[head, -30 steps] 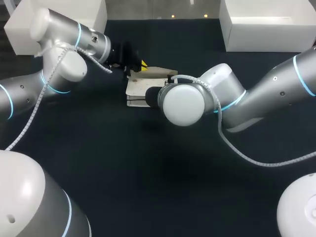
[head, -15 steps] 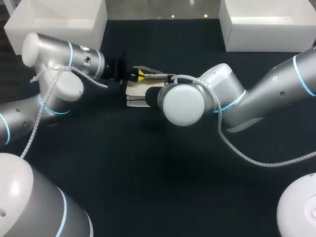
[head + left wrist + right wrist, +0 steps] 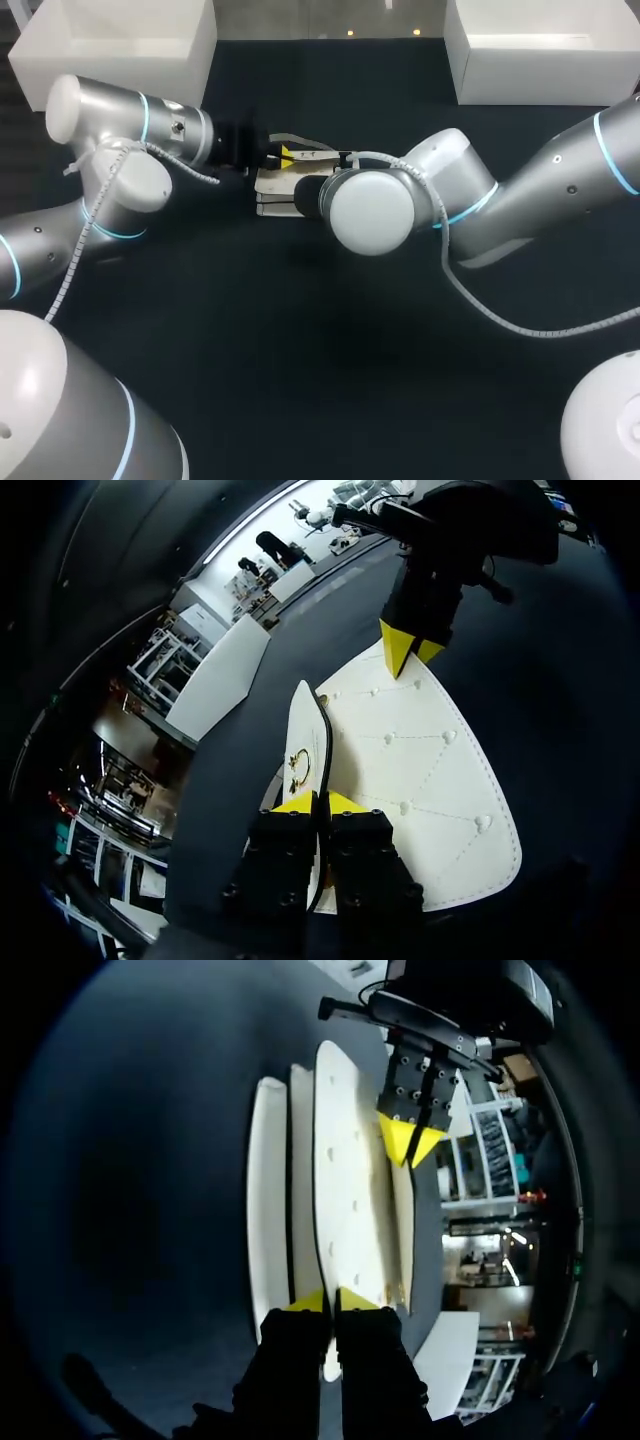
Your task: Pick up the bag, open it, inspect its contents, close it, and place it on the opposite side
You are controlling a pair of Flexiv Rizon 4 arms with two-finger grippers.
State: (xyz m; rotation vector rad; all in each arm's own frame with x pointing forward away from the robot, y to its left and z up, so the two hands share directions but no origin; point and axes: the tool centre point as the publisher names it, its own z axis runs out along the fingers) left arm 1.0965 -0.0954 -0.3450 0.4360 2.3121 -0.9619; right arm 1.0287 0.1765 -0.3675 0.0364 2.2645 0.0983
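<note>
Head view: the white bag (image 3: 273, 186) is seen lying a little past the middle of the dark surface (image 3: 300, 350), between the two hands. Its long side is laid from one hand across to the other, so one end is pointed at the left arm and the other end at the right arm (image 3: 520, 200). The left hand (image 3: 287, 155) is placed at the bag's far top edge. The right hand is hidden in this view behind the round joint of the right arm, and a good part of the bag is covered by it too.

From the left wrist view, the left hand (image 3: 320, 802) is seen clenched on a thin white flap of the bag, which is stood on its edge between the yellow tips. A small gold ring (image 3: 299, 765) is fixed to this flap. Beside it a wide panel with small studs (image 3: 389, 738) is spread out, and its far tip is pinched by the right hand (image 3: 408, 650).

From the right wrist view, the right hand (image 3: 330, 1300) is seen clenched on one thin layer of the bag. Other white layers are seen edge-on beside it. The inside of the bag cannot be made out in any view.
</note>
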